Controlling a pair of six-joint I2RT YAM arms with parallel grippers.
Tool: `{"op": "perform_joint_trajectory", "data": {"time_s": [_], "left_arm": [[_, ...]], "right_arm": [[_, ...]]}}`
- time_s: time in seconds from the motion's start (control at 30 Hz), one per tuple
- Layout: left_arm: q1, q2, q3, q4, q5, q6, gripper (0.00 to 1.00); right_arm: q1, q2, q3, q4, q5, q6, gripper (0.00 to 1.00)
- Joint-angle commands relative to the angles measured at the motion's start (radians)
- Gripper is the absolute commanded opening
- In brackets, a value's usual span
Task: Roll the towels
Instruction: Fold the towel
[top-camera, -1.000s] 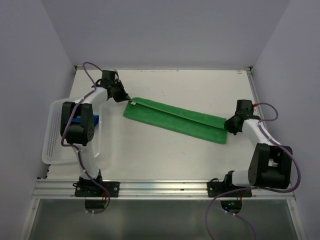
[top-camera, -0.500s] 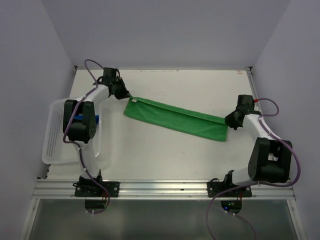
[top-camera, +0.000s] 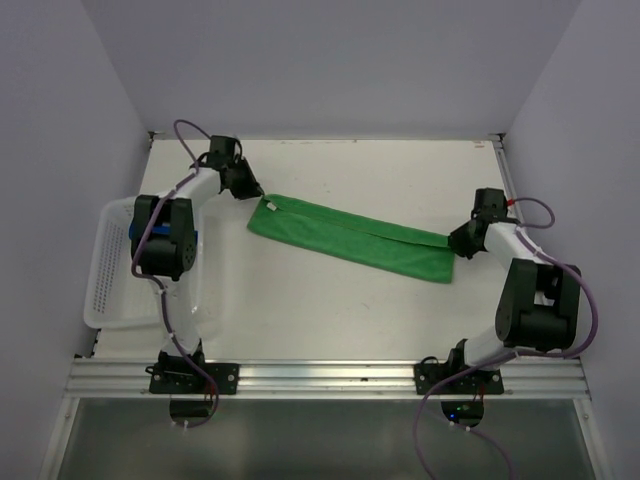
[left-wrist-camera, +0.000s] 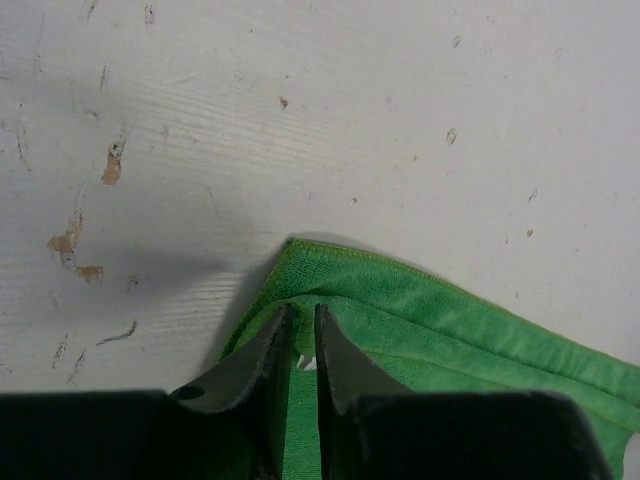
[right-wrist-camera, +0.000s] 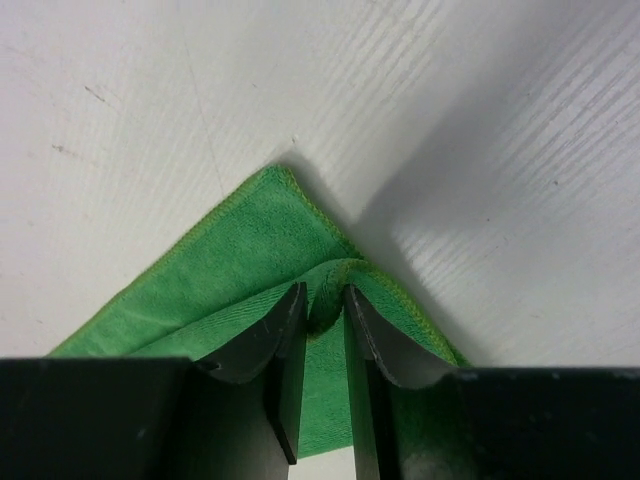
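The green towel (top-camera: 350, 238), folded into a long strip, lies flat and slantwise across the table. My left gripper (top-camera: 256, 193) is at its far left corner. In the left wrist view the jaws (left-wrist-camera: 300, 310) stand a narrow gap apart over the towel's (left-wrist-camera: 420, 310) corner, with a white tag between them. My right gripper (top-camera: 455, 245) is at the far right corner. Its jaws (right-wrist-camera: 322, 290) are slightly parted around a raised ridge of the towel (right-wrist-camera: 240, 250). A bit of the blue towel (top-camera: 193, 240) shows in the basket, mostly hidden by the left arm.
A white mesh basket (top-camera: 110, 290) sits at the table's left edge under the left arm. Walls close the table on the left, back and right. The metal rail with both arm bases runs along the near edge.
Both grippers were shut on the towel's corners and now stand slightly parted. The left gripper has shifted a little toward the back, and the towel has settled flat.
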Motion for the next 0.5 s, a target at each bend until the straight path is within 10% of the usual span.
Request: {"op": "perform_joint_trajectory", "data": {"time_s": [0.0, 0.13, 0.47], "left_arm": [[-0.005, 0.013, 0.055, 0.002, 0.002, 0.015, 0.19], [-0.006, 0.024, 0.069, 0.007, 0.008, 0.014, 0.30], [-0.008, 0.029, 0.095, 0.005, 0.021, 0.021, 0.31]], "right_arm": [[-0.008, 0.008, 0.041, 0.053, -0.016, -0.002, 0.26], [-0.008, 0.022, 0.063, 0.062, -0.028, -0.007, 0.44], [-0.009, 0.027, 0.089, 0.030, -0.030, -0.030, 0.48]]}}
